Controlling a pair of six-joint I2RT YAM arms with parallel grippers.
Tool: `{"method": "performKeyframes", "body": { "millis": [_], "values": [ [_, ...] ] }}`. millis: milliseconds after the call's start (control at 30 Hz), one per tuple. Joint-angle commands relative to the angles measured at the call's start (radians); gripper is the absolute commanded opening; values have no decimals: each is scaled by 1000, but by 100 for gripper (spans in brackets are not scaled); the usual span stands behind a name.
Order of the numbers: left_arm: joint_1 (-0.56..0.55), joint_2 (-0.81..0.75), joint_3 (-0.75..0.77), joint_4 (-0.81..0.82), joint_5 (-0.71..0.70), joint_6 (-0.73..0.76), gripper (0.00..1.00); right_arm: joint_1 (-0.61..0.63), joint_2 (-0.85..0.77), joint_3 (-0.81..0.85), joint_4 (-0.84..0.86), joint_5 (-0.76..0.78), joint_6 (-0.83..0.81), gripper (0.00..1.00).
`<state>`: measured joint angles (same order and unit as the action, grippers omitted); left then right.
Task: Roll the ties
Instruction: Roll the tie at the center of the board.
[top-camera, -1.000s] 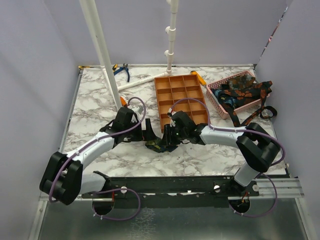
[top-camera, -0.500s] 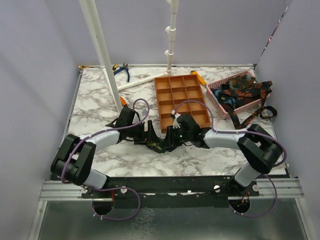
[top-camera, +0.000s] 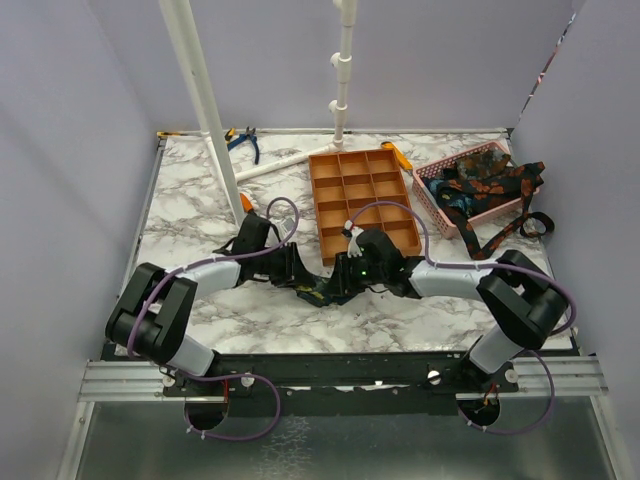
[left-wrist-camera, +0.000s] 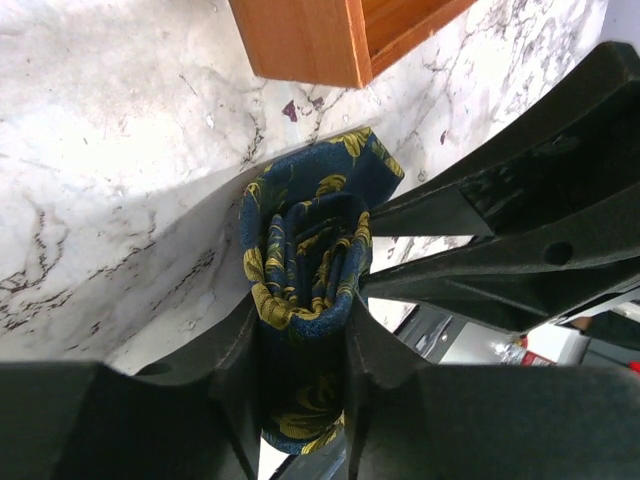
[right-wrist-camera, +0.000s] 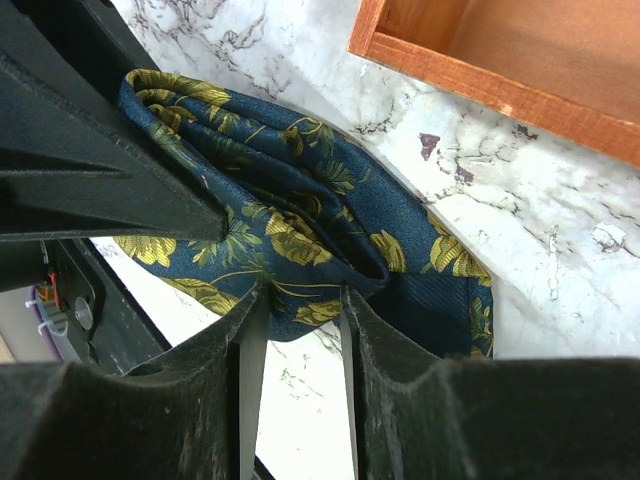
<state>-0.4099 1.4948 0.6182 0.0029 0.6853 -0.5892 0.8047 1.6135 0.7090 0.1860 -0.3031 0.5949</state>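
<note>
A navy tie (top-camera: 322, 288) with yellow-gold flowers lies rolled on the marble table, just in front of the orange tray. My left gripper (top-camera: 298, 272) comes at it from the left, and in the left wrist view its jaws (left-wrist-camera: 300, 340) are shut on the end of the roll (left-wrist-camera: 305, 250). From the right, my right gripper (top-camera: 345, 280) meets the same roll; in the right wrist view it (right-wrist-camera: 300, 300) pinches the roll's folded edge (right-wrist-camera: 290, 220). More ties (top-camera: 480, 185) with orange and teal prints are heaped in the pink basket.
The orange compartment tray (top-camera: 316, 205) stands right behind the grippers. At the back right, the pink basket (top-camera: 428, 190) has a tie strap (top-camera: 510, 235) trailing onto the table. White pipes (top-camera: 200, 100) rise at the back, and blue-handled pliers (top-camera: 243, 140) lie there.
My left arm has swung in toward the roll and its jaws have closed from wide open onto the tie. The right gripper has kept its hold.
</note>
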Motion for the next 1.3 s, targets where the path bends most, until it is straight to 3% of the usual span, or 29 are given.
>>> {"method": "performKeyframes", "body": {
  "millis": [0,167,400,533,667,900,1267],
  "values": [
    [-5,-55,-33,29,14,-18,17,0,-32,-21,-65,9,-6,36],
    [-20,-109,-20,-90,-118,-13,0,0,-124,-31,-118,89,27,43],
    [-156,-112,114,-363,-493,23,0,-1,-249,-89,-183,257,58,42],
    [-261,-71,214,-501,-735,-11,0,-1,-295,-133,-203,267,68,41],
    [-326,-42,281,-573,-877,-79,0,-1,-280,-134,-194,253,69,39],
    [-395,-19,343,-589,-968,-168,0,0,-165,-31,-143,282,60,35],
    [-418,-23,346,-574,-937,-187,0,3,70,81,-105,234,4,29]
  ]
}}
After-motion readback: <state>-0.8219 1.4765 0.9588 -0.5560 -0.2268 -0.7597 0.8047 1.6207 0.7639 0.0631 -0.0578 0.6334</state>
